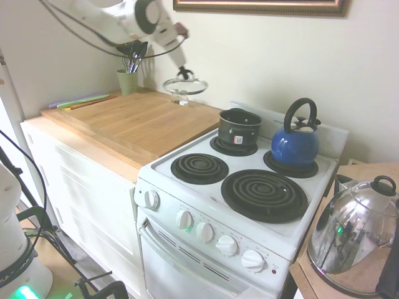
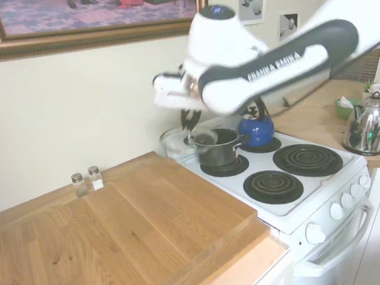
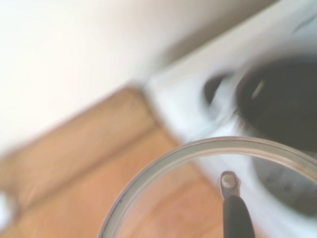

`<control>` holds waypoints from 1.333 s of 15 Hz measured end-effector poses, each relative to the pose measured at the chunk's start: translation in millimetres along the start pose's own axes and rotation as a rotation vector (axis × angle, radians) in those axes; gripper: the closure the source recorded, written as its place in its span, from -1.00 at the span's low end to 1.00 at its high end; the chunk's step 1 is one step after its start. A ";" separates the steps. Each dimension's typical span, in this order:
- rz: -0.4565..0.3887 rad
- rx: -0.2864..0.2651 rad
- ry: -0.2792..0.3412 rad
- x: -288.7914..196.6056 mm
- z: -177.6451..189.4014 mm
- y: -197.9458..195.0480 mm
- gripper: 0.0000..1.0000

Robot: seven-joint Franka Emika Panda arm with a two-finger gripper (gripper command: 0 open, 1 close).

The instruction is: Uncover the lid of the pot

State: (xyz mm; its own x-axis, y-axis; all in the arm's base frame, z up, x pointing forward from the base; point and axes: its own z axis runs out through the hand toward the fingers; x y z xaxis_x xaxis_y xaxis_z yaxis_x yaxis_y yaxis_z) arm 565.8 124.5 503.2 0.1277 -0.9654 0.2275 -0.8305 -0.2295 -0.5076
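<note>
Claw [image 1: 184, 75] clamped on lid [image 1: 186, 86], held in air beside open pot [image 1: 239, 126].

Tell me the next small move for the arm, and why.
Probably lower the lid toward the front of the wooden counter and let go. The gripper holds it by its loop handle in the air, above the counter's back edge, and the pot already stands open on the back burner.

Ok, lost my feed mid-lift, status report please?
Gripper shut on lid, held in the air above the wooden counter. Pot uncovered on the rear burner. Nothing in the way.
</note>
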 end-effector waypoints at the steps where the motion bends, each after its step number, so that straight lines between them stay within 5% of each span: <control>1: -0.017 -0.015 -0.002 -27.1 9.9 23.5 1.00; 5: -0.053 -0.086 -0.010 -60.4 60.7 111.6 1.00; 9: -0.063 -0.108 -0.011 -70.9 73.8 126.4 1.00; 10: -0.068 -0.111 -0.015 -75.2 75.0 127.8 -1.00; 20: -0.048 -0.122 -0.030 -78.6 74.3 125.1 -1.00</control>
State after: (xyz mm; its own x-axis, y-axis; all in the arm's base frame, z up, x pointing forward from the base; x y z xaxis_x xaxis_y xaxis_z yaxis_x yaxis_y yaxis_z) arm 492.1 162.4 360.0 0.1836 -0.9572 0.2237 -0.8824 -0.2608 -0.3917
